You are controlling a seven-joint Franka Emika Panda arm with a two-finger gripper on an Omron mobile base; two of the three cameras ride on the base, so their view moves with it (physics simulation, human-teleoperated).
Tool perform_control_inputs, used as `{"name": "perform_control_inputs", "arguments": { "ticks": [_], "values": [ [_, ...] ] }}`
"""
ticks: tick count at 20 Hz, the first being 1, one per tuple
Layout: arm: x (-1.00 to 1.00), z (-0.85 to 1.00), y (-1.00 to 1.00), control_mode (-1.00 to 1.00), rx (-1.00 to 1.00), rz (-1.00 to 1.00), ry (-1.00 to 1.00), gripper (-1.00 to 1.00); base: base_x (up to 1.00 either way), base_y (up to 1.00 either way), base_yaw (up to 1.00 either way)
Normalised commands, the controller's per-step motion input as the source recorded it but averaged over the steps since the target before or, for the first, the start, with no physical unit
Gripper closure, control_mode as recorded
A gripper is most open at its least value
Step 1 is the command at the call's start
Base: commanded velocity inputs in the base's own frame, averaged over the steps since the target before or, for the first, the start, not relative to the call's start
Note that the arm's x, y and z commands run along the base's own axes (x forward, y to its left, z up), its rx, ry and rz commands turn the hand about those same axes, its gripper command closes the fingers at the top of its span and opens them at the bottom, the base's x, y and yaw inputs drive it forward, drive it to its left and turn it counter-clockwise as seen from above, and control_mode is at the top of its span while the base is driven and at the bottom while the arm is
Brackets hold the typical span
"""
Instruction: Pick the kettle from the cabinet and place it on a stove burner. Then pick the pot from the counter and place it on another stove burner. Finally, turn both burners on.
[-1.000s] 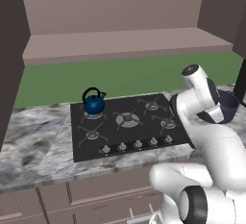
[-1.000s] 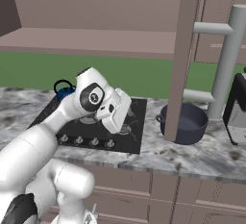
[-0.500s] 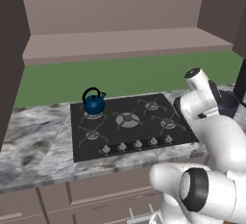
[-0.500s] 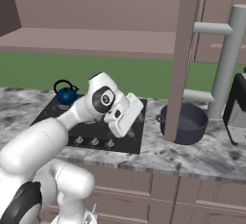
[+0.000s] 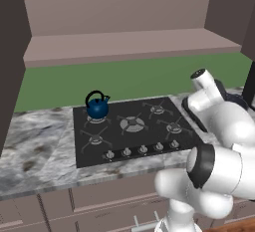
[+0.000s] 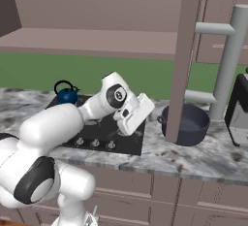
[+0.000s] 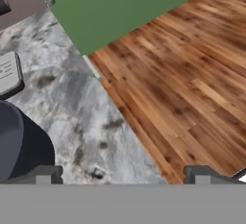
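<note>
Flat, even rendered light across the kitchen; soft shadows under the cabinet (image 5: 124,42), faint sheen on the kettle (image 5: 97,107), no blur or glare.

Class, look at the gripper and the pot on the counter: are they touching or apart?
Apart. In the right base view the open gripper hangs over the cooktop's right edge, with bare marble counter visible between it and the pot.

Green wall panel (image 5: 134,76) behind the worktop; mauve drawer fronts (image 6: 193,196) below it; tall brown upright panel (image 6: 181,60) at right; grey post with crossbars (image 6: 227,60) beside it; dark boxy appliance (image 6: 240,108), possibly a toaster, at far right; wood plank floor (image 7: 192,74)
</note>
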Motion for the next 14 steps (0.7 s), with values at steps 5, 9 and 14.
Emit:
{"name": "perform_control_inputs", "arguments": {
  "ticks": [5, 9, 14],
  "values": [
    [0.26, -0.07, -0.28, -1.00, 0.00, -0.12, -0.03, -1.00, 0.00, 0.00, 0.00],
    [0.26, -0.10, -0.26, -1.00, 0.00, -0.08, -0.07, -1.00, 0.00, 0.00, 0.00],
    [0.07, -0.01, -0.20, -1.00, 0.00, -0.02, -0.03, -1.00, 0.00, 0.00, 0.00]
  ]
}}
